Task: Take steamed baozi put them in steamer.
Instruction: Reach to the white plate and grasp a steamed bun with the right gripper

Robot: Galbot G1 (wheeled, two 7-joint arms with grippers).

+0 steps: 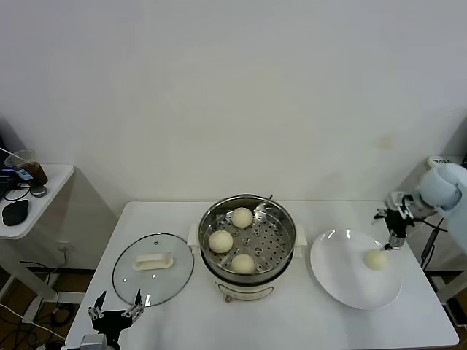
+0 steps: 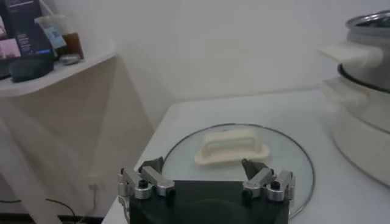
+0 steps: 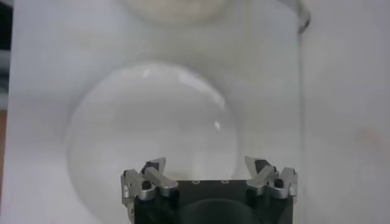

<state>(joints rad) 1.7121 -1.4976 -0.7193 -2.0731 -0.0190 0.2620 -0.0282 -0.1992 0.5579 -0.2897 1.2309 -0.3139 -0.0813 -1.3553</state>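
Where three sit in the steamer [image 1: 281,219], smooth cream-white round baozi [image 1: 376,259], plate [image 1: 343,281].

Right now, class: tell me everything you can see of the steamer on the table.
The steamer is a round, shiny steel basket with a perforated floor, sitting upright on a cream-white pot base with side handles. It stands mid-table, between the glass lid on the robot's left and the white plate on its right. It is uncovered, and three baozi rest on its floor. Neither gripper touches it.
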